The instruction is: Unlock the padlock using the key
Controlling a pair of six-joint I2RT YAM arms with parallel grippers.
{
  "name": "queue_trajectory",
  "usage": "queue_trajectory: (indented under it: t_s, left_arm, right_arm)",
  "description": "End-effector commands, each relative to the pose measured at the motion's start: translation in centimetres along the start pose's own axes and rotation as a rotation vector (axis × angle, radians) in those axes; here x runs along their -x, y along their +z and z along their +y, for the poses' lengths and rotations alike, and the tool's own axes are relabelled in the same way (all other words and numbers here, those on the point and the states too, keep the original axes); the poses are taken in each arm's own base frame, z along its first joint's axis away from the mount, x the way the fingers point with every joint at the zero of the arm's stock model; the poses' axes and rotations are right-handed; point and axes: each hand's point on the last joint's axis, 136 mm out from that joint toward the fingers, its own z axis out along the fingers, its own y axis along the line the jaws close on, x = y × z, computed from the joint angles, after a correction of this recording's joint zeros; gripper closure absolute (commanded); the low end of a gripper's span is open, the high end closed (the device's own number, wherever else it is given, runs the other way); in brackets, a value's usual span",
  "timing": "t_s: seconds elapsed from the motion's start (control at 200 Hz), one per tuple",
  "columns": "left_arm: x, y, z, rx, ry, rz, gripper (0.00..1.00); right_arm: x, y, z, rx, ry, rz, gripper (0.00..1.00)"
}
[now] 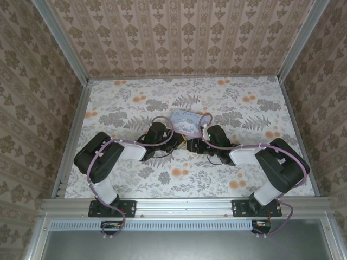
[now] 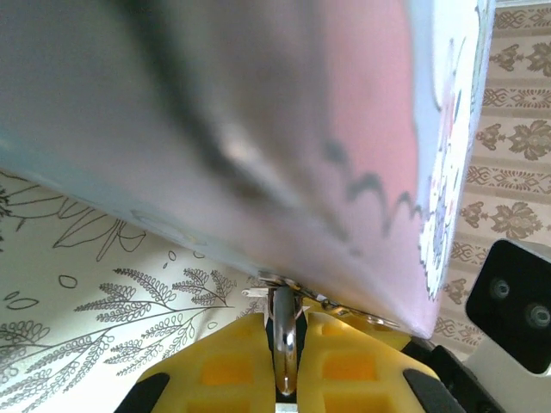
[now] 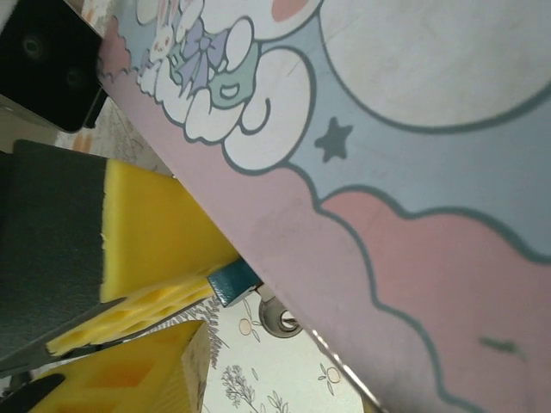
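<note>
In the top view the two arms reach inward over the flower-patterned table [image 1: 135, 92] and meet near its middle. A pastel-blue cartoon tin [image 1: 187, 122] lies at about 12 o'clock from where they meet.

The left gripper [image 2: 284, 323] sits at 6 o'clock in its wrist view. Its yellow fingers [image 2: 224, 370] are pressed together on a thin silvery shackle [image 2: 284, 344], which stands upright between the pads. The tin's blurred side looms just above, from 9 o'clock round to 2 o'clock, and the top of the shackle meets the tin's lower edge. A black-and-white part of the other arm shows at 4 o'clock.

In the right wrist view, the right gripper [image 3: 211, 301] comes in from 8 o'clock with its jaws parted, and nothing is visible between the pads. The padlock [image 3: 232, 282], a small dark bluish block, sits just off the tip of the upper finger, close against the tin's rim near the centre of the view. A small round silvery piece lies just beside it at 5 o'clock, too small to tell what it is. The tin's picture of a rabbit, a cloud and a star spreads from 11 o'clock to 4 o'clock.
</note>
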Motion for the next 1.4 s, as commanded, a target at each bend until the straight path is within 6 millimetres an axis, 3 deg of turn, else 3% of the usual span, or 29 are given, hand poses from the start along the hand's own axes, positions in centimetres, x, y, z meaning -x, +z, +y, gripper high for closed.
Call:
queue_trajectory:
  t_s: [0.0,0.31,0.53,0.685,1.015,1.13,1.395]
  left_arm:
    - [-2.9,-0.8,1.7,0.069,0.038,0.122,0.98]
    - [-3.2,-1.9,1.8,0.102,0.102,0.119,0.68]
    - [-3.0,-2.4,1.0,0.09,0.122,0.115,0.56]
    - [-1.9,-3.4,-0.1,0.092,0.161,0.082,0.46]
    - [3.8,-7.4,-3.0,0.148,0.289,-0.043,0.21]
    - [5.7,-8.1,-4.0,0.155,0.315,-0.062,0.17]
    - [9.3,-8.4,-4.1,0.201,0.353,-0.078,0.15]
  right_arm:
    - [4.9,-1.2,-0.1,-0.015,0.003,-0.178,0.49]
    - [7.2,-0.9,-1.3,-0.014,0.075,-0.244,0.49]
    - [9.1,-0.2,-1.5,0.005,0.091,-0.257,0.49]
    - [10.4,0.2,-1.6,0.034,0.086,-0.258,0.49]
    - [6.6,-0.5,-2.0,0.071,-0.001,-0.187,0.52]
    - [5.5,0.0,-2.4,0.079,-0.036,-0.145,0.53]
    - [4.5,1.7,-3.4,0.079,-0.052,-0.093,0.56]
